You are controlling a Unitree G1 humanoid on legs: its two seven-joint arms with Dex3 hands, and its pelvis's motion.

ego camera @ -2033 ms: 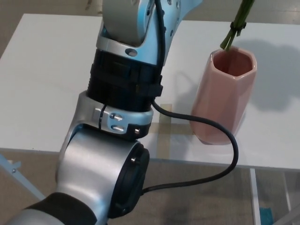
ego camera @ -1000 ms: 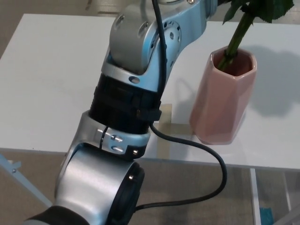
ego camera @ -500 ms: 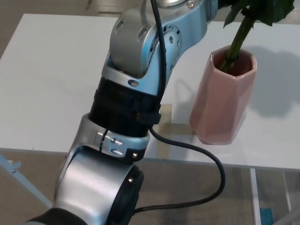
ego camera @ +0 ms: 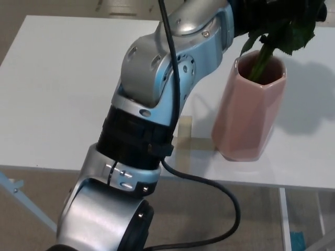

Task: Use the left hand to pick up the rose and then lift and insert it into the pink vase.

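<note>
The pink vase [ego camera: 250,117] stands upright on the white table [ego camera: 57,89], right of centre. The rose's green stem [ego camera: 260,61] slants down into the vase's mouth, and its leaves [ego camera: 293,32] hang just above the rim. The flower head is cut off by the top edge. My left arm [ego camera: 152,104] rises through the middle of the head view and bends right. Its black left hand [ego camera: 255,14] sits directly above the vase at the top edge, shut on the rose's stem. My right hand does not show.
Strips of pale tape [ego camera: 184,140] mark the table just left of the vase's foot. A black cable [ego camera: 209,188] loops from my arm past the table's near edge. Below the edge are floor and a metal table leg [ego camera: 285,219].
My left hand has come down over the vase, carrying the rose lower. The stem tip went from above the rim to deep inside, and the leaves dropped to just above the mouth.
</note>
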